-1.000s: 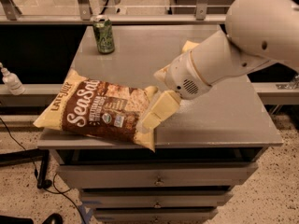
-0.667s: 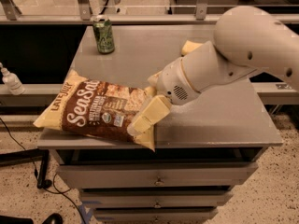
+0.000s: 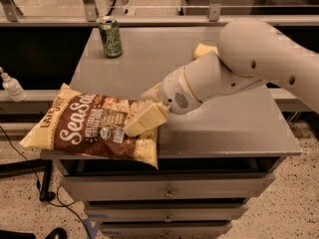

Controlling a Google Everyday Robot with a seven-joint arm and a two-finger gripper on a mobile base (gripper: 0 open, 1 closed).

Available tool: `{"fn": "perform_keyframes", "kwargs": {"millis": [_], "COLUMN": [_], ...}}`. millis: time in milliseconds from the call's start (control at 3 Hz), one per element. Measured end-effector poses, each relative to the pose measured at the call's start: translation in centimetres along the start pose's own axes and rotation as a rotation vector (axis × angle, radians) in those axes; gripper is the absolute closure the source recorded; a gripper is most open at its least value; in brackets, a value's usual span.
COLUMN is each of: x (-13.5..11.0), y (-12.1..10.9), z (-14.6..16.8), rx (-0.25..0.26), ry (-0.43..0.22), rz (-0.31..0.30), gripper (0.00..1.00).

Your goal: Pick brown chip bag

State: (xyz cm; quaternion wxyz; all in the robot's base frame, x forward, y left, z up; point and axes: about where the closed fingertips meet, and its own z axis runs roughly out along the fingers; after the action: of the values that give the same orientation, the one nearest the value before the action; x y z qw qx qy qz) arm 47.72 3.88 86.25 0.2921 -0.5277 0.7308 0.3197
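Where gripper point(image 3: 148, 106) overlaps it, crinkly brown chip bag point(image 3: 84, 128)

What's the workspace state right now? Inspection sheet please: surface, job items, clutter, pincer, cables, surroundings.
Surface: grey cabinet top, flat.
Job's things: brown chip bag lying flat at the front left corner, overhanging the edge.
Clutter: green can upright at back left; yellow sponge at the back, partly hidden by the arm.
Pincer: pincer at the bag's right end, low over it; contact cannot be told.
Cables: black cable on the floor at left.
Surroundings: drawers under the top; small bottle on a ledge at left.
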Motion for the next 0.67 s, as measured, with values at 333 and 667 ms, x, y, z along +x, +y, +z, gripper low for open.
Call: {"fn": "perform_keyframes", "kwargs": {"millis": [333, 667], "x": [-0.5, -0.7], "y": [-0.4, -1.3], "z": [-0.3, -1.5], "rx": [0.006, 0.031], "ry": [-0.002, 0.005], "rz": [0.012, 0.024], "gripper": [0.61, 0.85]}}
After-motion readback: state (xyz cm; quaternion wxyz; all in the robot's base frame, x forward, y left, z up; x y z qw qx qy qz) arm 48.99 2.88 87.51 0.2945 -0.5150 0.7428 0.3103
